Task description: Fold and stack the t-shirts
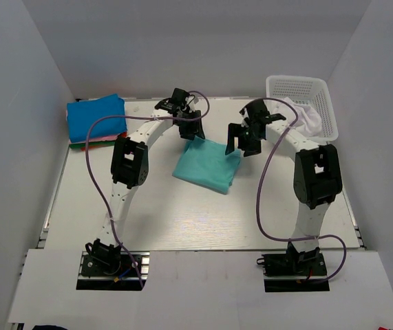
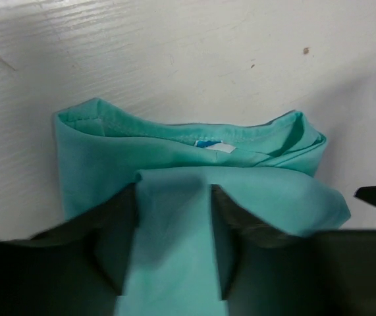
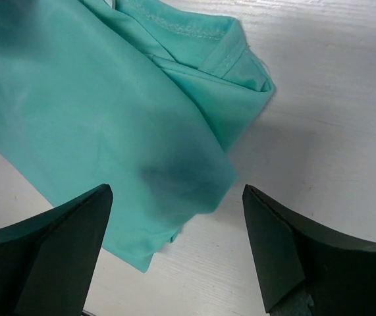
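Straddling a raised fold of the soft teal-green folded t-shirt [image 1: 206,165] at its far left corner with the left gripper [image 2: 173,197], closing on the cloth, mid-way across the white wooden table [image 1: 182,220]. Hovering over the same shirt's right edge with the right gripper [image 3: 176,197], spread wide, holding nothing. Lying stacked in the far left corner: bright blue t-shirt [image 1: 96,117] over red-pink t-shirt [image 1: 107,138].

Plain teal-green t-shirt [image 1: 206,168] — bright blue t-shirt [image 1: 97,117] — white mesh basket [image 1: 296,89]

Top view high overhead, looking down on table [image 1: 182,220], both wrist views close, sharing teal-green t-shirt [image 1: 206,165]
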Tool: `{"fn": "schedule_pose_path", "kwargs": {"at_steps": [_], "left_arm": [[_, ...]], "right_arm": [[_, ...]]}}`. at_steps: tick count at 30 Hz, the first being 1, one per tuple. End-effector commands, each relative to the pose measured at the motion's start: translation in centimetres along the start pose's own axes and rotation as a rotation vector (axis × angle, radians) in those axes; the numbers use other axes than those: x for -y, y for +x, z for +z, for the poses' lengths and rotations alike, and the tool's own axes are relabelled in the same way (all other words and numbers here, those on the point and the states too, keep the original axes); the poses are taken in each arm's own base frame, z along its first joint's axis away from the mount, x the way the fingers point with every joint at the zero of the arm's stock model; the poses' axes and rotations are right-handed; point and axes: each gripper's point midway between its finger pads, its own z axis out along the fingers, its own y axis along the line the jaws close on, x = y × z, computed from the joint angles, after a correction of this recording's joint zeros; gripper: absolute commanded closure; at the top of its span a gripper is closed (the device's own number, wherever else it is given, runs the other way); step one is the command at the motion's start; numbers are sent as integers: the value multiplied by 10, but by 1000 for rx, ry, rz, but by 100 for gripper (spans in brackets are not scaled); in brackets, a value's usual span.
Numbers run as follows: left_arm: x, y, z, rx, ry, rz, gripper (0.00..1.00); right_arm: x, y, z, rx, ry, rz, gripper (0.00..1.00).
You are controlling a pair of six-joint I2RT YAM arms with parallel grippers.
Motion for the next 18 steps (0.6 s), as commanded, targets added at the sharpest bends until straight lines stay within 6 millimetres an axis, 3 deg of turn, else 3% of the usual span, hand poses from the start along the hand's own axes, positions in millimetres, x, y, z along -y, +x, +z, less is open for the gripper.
{"fn": "schedule_pose_path", "kwargs": {"at_steps": [1,4,5,6,9,11,12,13,16,18], "left_arm": [[17,-8,-17,22,65,23,49],[18,-11,-17,26,66,24,62],[16,-12,-15,31,57,25,72],[16,-12,-15,31,57,16,78],[18,-16,-19,44,51,19,97],[22,-19,-27,60,58,26,100],[24,-21,-29,69,61,30,100],[21,-17,-27,60,58,26,100],[34,-24,-46,88,79,40,100],[46,-34,-69,135,97,72,100]], "right_arm": [[-7,-7,0,3,-61,-15,16],[-7,-5,8,-17,-88,-29,26],[-3,-2,16,-34,-78,-27,29],[-2,-2,18,-41,-78,-22,39],[1,1,23,-74,-93,-3,54],[-1,-1,21,-64,-98,-8,73],[-2,-3,21,-58,-103,-14,97],[-1,-5,19,-51,-100,-10,100],[-10,-20,3,15,-113,-35,100],[-19,-34,-16,73,-127,-52,100]]}}
